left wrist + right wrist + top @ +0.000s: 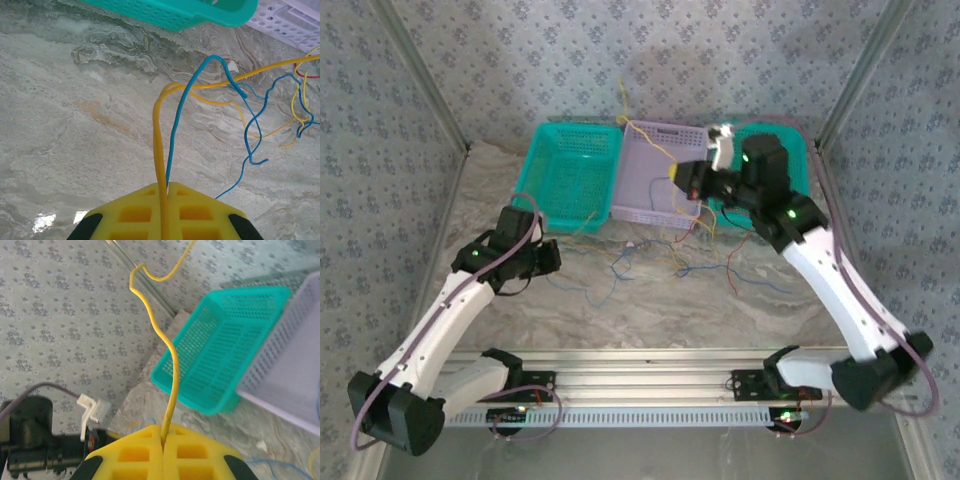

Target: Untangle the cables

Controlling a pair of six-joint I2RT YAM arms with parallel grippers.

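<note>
Obstacles: a teal basket (pixel 565 175), a lavender basket (pixel 655 185) and a second teal basket (pixel 798 160) stand side by side along the far edge, the last under the right arm (pixel 820 265). Loose blue, yellow and red cables (pixel 680 262) are strewn just in front of them. Free room: bare marble tabletop (pixel 650 325) between the cables and the near rail (pixel 640 385), and a strip left of the first teal basket.

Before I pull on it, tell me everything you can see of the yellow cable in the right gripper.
The yellow cable is a thin, smooth, plastic-looking wire pinched in the shut right gripper. From there it rises free, wavy, hooks over near the top and leaves the frame. Nothing else touches that stretch.
</note>
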